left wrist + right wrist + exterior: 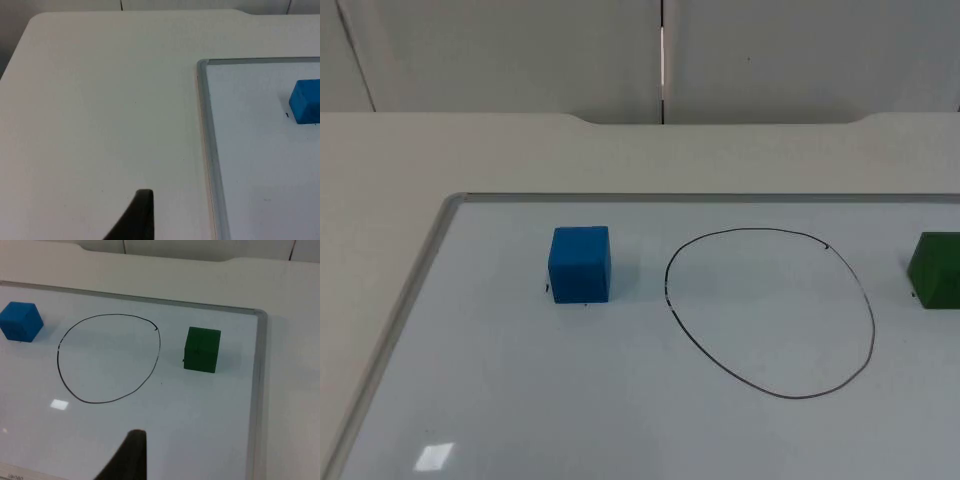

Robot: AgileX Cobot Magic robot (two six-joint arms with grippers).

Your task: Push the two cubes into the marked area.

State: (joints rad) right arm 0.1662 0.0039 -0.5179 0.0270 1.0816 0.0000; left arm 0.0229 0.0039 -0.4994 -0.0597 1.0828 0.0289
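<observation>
A blue cube [580, 264] stands on the whiteboard [520, 400], a little to the left of a hand-drawn black oval [770, 310]. A green cube [937, 270] stands just right of the oval, cut off by the picture's edge. Both cubes are outside the line. In the right wrist view the oval [107, 357] lies between the blue cube [20, 321] and the green cube [201, 349], and my right gripper [131, 457] hovers over the board's near side. My left gripper [137, 217] hangs over the bare table left of the board, with the blue cube [306, 101] far off.
The whiteboard has a raised grey frame [207, 130], with its right side [257, 390] close to the green cube. Beige table top [620, 155] surrounds the board, and the grey partition wall [520, 50] stands behind it.
</observation>
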